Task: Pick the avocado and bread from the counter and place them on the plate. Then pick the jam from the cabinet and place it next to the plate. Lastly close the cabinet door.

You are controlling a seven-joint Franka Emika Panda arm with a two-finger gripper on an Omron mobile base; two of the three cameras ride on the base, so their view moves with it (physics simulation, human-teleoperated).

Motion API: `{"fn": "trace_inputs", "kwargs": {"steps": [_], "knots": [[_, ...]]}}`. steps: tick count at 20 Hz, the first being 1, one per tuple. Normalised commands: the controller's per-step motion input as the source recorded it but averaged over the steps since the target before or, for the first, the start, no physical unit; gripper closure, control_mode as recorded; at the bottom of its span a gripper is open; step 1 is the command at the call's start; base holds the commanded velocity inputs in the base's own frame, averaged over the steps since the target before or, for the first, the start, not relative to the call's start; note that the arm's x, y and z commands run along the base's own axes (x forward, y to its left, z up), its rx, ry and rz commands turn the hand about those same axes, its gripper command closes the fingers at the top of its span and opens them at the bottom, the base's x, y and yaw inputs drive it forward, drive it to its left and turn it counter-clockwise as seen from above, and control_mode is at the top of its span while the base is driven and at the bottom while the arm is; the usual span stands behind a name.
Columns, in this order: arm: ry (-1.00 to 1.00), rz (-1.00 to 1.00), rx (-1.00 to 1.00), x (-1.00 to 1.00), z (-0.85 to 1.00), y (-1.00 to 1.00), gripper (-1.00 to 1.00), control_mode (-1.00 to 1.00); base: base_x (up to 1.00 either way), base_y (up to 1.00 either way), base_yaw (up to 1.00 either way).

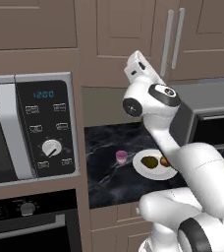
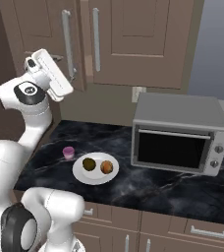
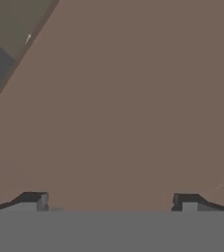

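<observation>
Now your hand (image 3: 112, 202) is spread wide and holds nothing; its two dark tips stand far apart at the bottom of the hand view, right up against a plain brown wooden panel, the cabinet door (image 3: 133, 98). From the base cameras you see the hand raised high, in front of the wall cabinet (image 2: 128, 39) beside the long silver handles (image 2: 67, 42).

Everything else sits well below the hand. The white plate (image 2: 79, 173) rests on the black surface (image 2: 158, 187), and it carries the avocado (image 2: 88, 164) and the bread (image 2: 106, 168) side by side (the avocado on the side nearer the jar). The pink jam (image 2: 68, 152) stands upright on the surface just beside the plate, not touching it. A grey toaster oven (image 2: 180, 133) stands on the plate's other side, and a microwave (image 1: 30, 128) shows in the left base view.
</observation>
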Motion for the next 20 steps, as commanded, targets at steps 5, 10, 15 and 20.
{"fn": "trace_inputs", "kwargs": {"steps": [5, 10, 15, 20], "knots": [[0.48, 0.00, -0.04, 0.60, 0.85, -0.30, -1.00, -1.00, 0.00, 0.00, 0.00], [0.54, 0.00, 0.00, 0.50, 0.94, -0.11, -1.00, -1.00, 0.00, 0.00, 0.00], [0.52, 0.00, 0.00, 0.16, 0.91, -0.01, -1.00, -1.00, 0.00, 0.00, 0.00], [0.40, 0.00, -0.02, -0.26, 1.00, 0.00, -1.00, -1.00, 0.00, 0.00, 0.00]]}}
